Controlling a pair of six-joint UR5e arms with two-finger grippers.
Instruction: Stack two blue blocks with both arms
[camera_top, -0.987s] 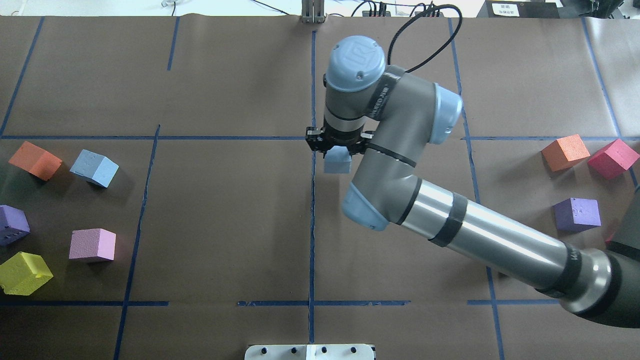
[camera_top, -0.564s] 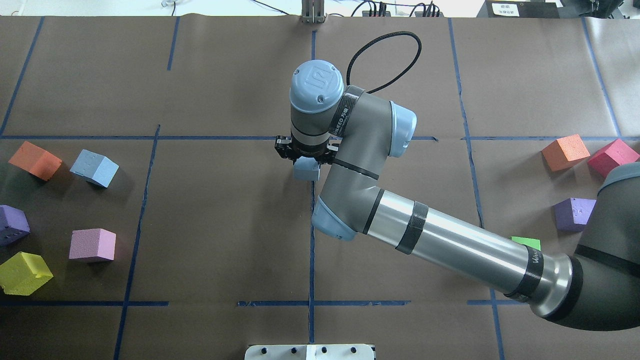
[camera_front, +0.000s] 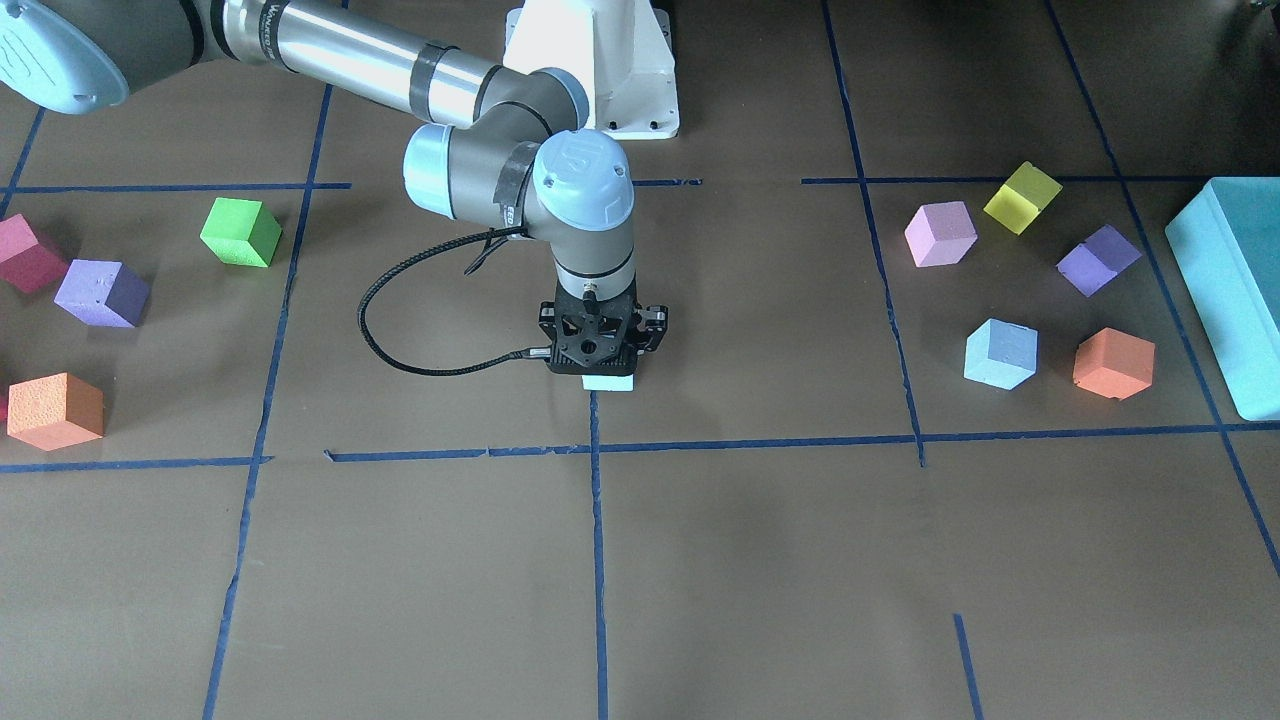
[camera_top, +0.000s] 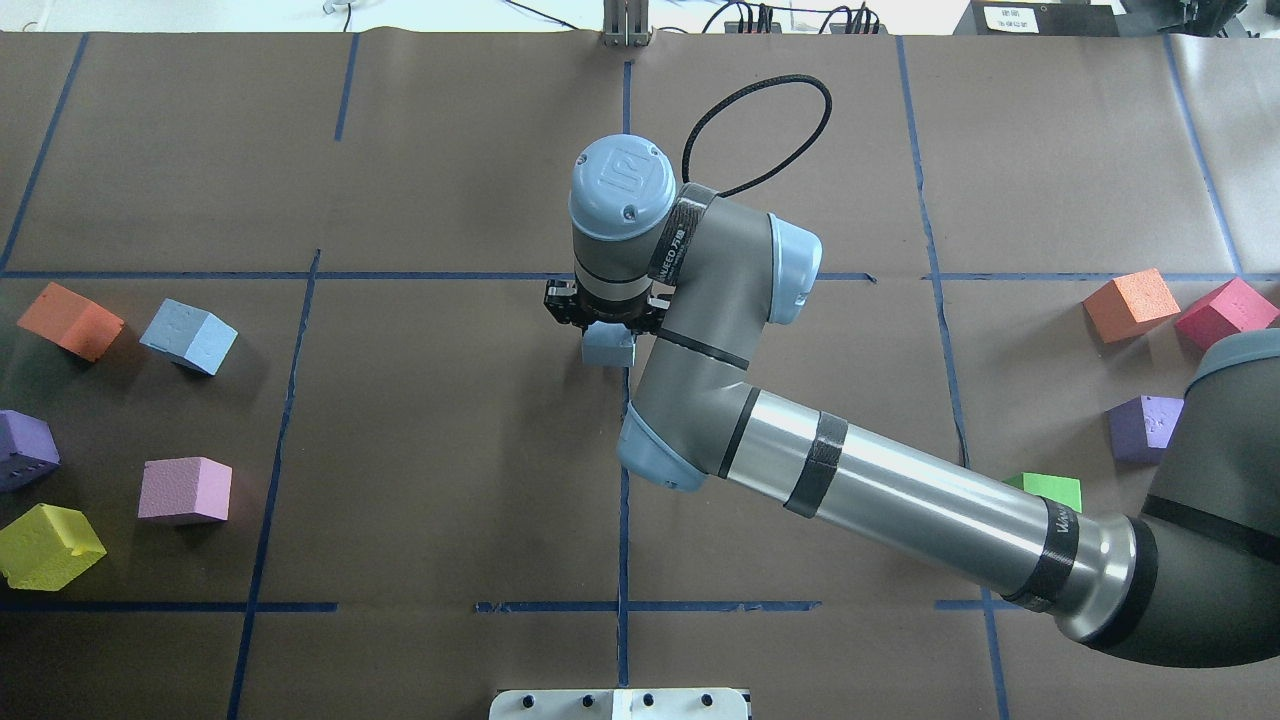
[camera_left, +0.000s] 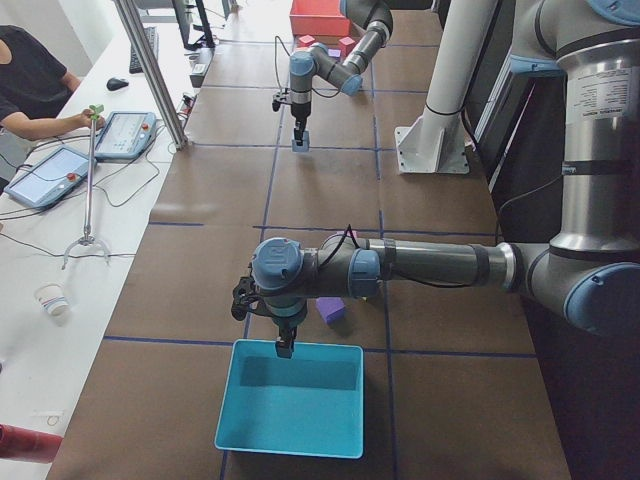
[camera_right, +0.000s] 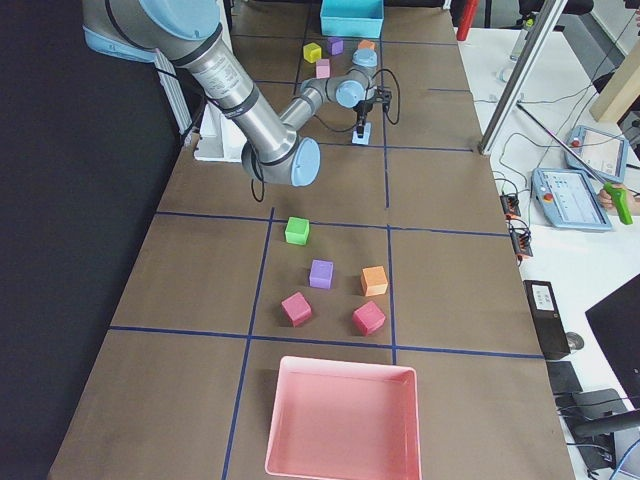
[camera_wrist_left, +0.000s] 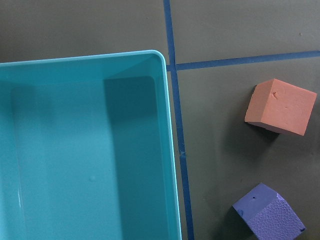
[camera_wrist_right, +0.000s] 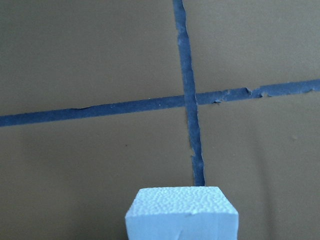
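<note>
My right gripper (camera_top: 606, 330) is shut on one pale blue block (camera_top: 607, 349) and holds it low over the table's centre tape line. The block also shows in the front view (camera_front: 609, 383) and at the bottom of the right wrist view (camera_wrist_right: 181, 214). The second blue block (camera_top: 188, 336) lies free at the far left, next to an orange cube; it also shows in the front view (camera_front: 1000, 353). My left gripper (camera_left: 285, 345) shows only in the exterior left view, hanging over the teal box; I cannot tell whether it is open.
The teal box (camera_left: 290, 400) stands at the table's left end. Orange (camera_top: 70, 320), purple (camera_top: 25, 450), pink (camera_top: 185, 490) and yellow (camera_top: 48, 545) cubes lie at the left. Orange (camera_top: 1130, 305), red (camera_top: 1225, 315), purple (camera_top: 1145, 428) and green (camera_top: 1050, 490) cubes lie at the right. A pink tray (camera_right: 342, 420) stands at the right end.
My right arm has carried the blue block leftward, from right of the centre line onto it, slowing in the last half second. The second blue block has not moved.
</note>
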